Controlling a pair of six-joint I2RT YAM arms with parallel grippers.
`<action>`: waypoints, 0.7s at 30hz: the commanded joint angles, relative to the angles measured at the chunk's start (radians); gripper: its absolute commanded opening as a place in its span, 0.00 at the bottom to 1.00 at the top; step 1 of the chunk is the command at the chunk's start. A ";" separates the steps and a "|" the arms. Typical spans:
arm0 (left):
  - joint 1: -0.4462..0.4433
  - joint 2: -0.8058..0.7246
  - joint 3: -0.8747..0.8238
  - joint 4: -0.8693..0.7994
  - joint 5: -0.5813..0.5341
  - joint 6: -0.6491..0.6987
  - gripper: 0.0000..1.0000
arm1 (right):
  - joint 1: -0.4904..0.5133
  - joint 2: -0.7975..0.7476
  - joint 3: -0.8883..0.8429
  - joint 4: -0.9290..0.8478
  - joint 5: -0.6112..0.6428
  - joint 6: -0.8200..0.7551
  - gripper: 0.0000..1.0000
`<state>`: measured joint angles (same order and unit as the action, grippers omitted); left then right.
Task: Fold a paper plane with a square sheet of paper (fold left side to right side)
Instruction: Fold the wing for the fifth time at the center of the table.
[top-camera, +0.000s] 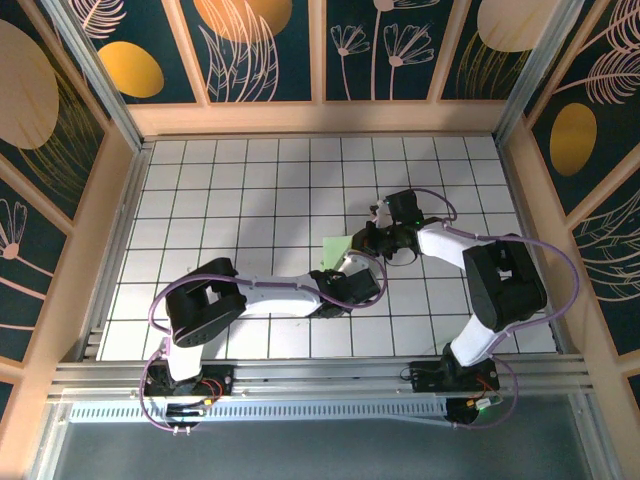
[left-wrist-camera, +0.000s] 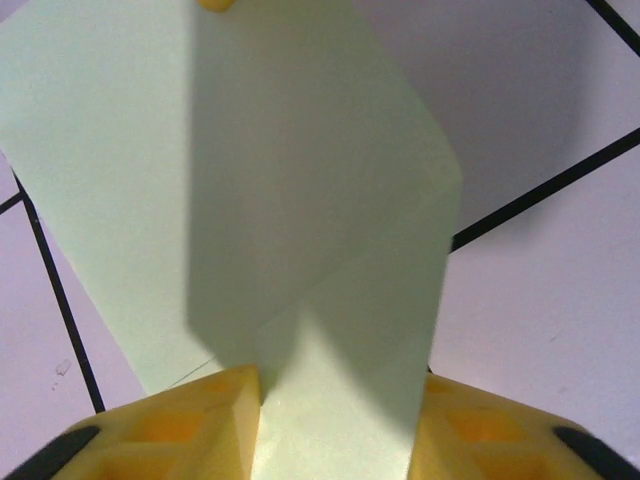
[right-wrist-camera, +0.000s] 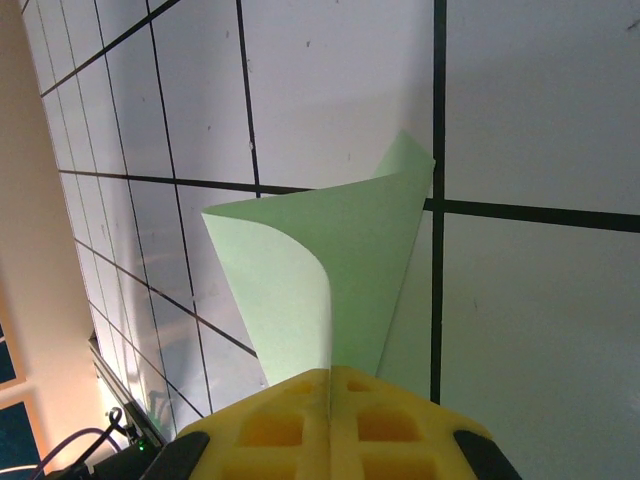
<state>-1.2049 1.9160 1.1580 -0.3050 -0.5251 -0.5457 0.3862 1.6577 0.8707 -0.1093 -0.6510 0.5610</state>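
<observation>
- While both arms meet over the middle of the tiled table (top-camera: 250, 180), the sheet of paper (top-camera: 333, 249) lies just left of their wrists, pale green against the white squares.
- The right claw (right-wrist-camera: 330, 385) is pressed together, its two yellow pads meeting in a thin seam, with part of the sheet pinched in that seam.
- From the pinch the paper rises and curls, one flap bending over above a black grid line.
- The left claw (left-wrist-camera: 335, 400) stands narrowly apart, with a yellow finger (left-wrist-camera: 190, 425) on each side.
- A folded part of the sheet rises between those fingers and fills the gap; whether they press it cannot be told.
- Beyond them the paper spreads over the tiles, half in shadow.
</observation>
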 joint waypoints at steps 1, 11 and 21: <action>-0.008 0.015 0.025 -0.025 -0.016 -0.007 0.33 | 0.005 0.017 0.020 0.010 0.009 0.012 0.00; -0.007 0.006 0.014 -0.003 -0.009 -0.022 0.14 | 0.005 0.021 0.017 0.003 0.030 0.001 0.00; -0.007 -0.015 0.005 -0.002 0.012 -0.052 0.00 | -0.029 -0.064 0.008 -0.041 0.143 -0.056 0.29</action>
<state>-1.2083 1.9182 1.1580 -0.2958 -0.5240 -0.5751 0.3798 1.6573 0.8707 -0.1234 -0.5800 0.5426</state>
